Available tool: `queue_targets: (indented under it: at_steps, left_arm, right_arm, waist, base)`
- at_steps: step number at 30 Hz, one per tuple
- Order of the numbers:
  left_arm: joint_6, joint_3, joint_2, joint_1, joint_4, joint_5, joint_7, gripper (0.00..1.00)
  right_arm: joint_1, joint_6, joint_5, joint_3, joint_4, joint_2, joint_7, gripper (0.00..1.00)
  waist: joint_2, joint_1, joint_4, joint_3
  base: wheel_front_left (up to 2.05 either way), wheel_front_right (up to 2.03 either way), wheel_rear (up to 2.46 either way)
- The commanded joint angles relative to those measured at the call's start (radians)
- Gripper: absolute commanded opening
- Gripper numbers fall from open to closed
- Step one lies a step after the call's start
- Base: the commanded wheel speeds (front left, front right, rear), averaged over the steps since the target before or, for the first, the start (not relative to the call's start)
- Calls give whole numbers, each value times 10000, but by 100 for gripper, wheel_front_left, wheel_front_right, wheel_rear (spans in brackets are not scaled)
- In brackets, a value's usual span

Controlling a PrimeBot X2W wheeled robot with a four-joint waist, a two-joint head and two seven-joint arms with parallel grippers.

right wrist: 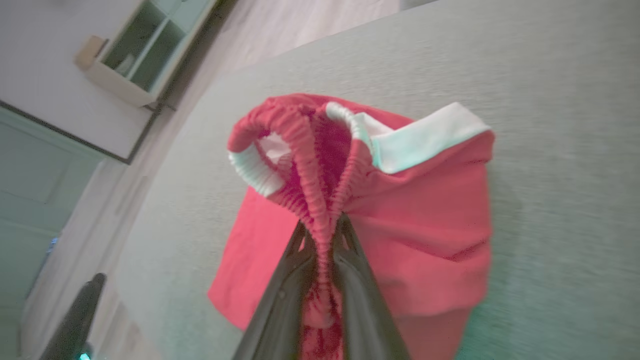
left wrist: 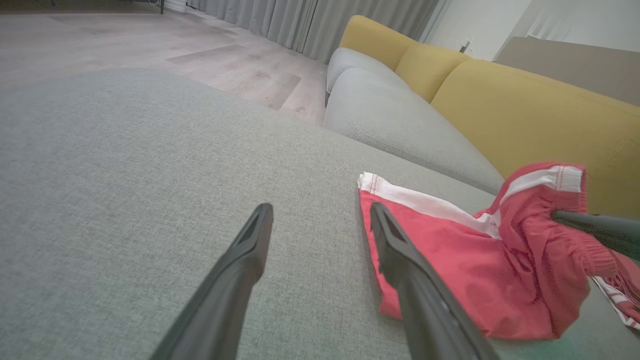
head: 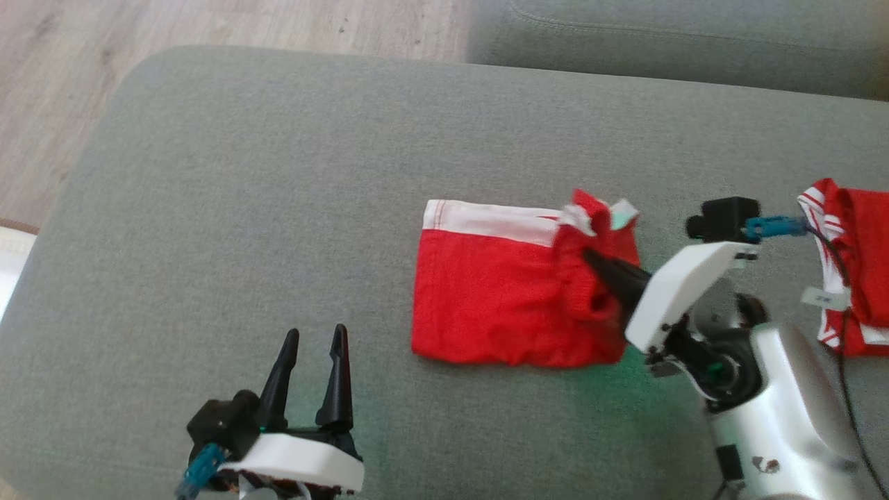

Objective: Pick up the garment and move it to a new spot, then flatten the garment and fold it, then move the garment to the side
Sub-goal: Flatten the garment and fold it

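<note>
A red garment [head: 493, 298] with a white band lies on the grey cushion [head: 278, 208], right of centre. My right gripper [head: 592, 258] is shut on its elastic waistband at the right end, and that end is lifted and bunched. In the right wrist view the gathered waistband [right wrist: 320, 200] is pinched between the two dark fingers [right wrist: 285, 295]. My left gripper [head: 316, 347] stands open over bare cushion at the lower left, apart from the garment. The left wrist view has the garment [left wrist: 450, 250] just right of my open fingers [left wrist: 400, 250].
A second red and white garment [head: 851, 271] lies at the cushion's right edge behind my right forearm. A grey and yellow sofa [left wrist: 500, 105] stands beyond the cushion. Wooden floor [head: 208, 28] lies past the far left edge.
</note>
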Motion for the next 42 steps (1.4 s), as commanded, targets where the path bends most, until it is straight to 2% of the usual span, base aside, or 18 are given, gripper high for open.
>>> queue_targets:
  at_steps: [1, 6, 13, 15, 16, 17, 24, 28, 31, 35, 42]
  left_arm:
    - [-44, 223, -42, -509, -206, 90, -86, 100]
    - [-109, 190, -145, -595, -119, 69, -93, 100]
    - [-242, 101, -381, -767, 79, 85, -106, 100]
    - [-266, 103, -430, -801, 135, 89, -110, 100]
    - [-274, 106, -449, -813, 163, 96, -111, 100]
    - [-281, 109, -467, -822, 189, 105, -113, 100]
    - [-342, 142, -579, -903, 281, 170, -120, 100]
    - [-361, 168, -584, -972, 247, 256, -123, 100]
    - [-357, 226, -556, -1076, 200, 357, -124, 100]
    - [-331, 314, -447, -1261, 164, 498, -125, 100]
    - [-106, 640, -81, -1377, 163, 752, -126, 100]
  right_arm:
    - [-570, 67, 615, 517, -474, 111, -98, 0]
    - [-981, 67, 1754, 1625, 20, 116, -646, 0]
    - [-2016, 67, 2237, 2629, 2058, 118, -1658, 0]
    - [-2255, 67, 2393, 2885, 2469, 119, -1834, 44]
    - [-2373, 67, 2460, 3058, 2622, 119, -1908, 91]
    - [-2480, 67, 2567, 3263, 2720, 119, -1973, 100]
    - [-3043, 67, 3470, 4256, 3013, 119, -2808, 100]
    - [-3305, 67, 3225, 4381, 3112, 119, -3421, 100]
    - [-3491, 67, 2468, 4268, 3204, 119, -4189, 100]
    - [-3499, 67, 789, 3733, 3305, 82, -5383, 100]
    - [-2311, 67, -1398, 2387, 2788, 69, -6903, 100]
  waist:
    - [0, 0, 89, 29]
    - [0, 0, 346, 119]
    - [0, 0, 924, 280]
    - [0, 0, 1019, 297]
    - [0, 0, 1046, 302]
    - [0, 0, 1068, 305]
    - [0, 0, 1053, 299]
    - [0, 0, 914, 292]
    - [0, 0, 722, 256]
    - [0, 0, 425, 154]
    - [0, 0, -110, -112]
  base:
    - [0, 0, 0]
    - [0, 0, 0]
    - [0, 0, 0]
    - [0, 0, 0]
    - [0, 0, 0]
    - [0, 0, 0]
    - [0, 0, 0]
    - [0, 0, 0]
    - [0, 0, 0]
    - [0, 0, 0]
    - [0, 0, 0]
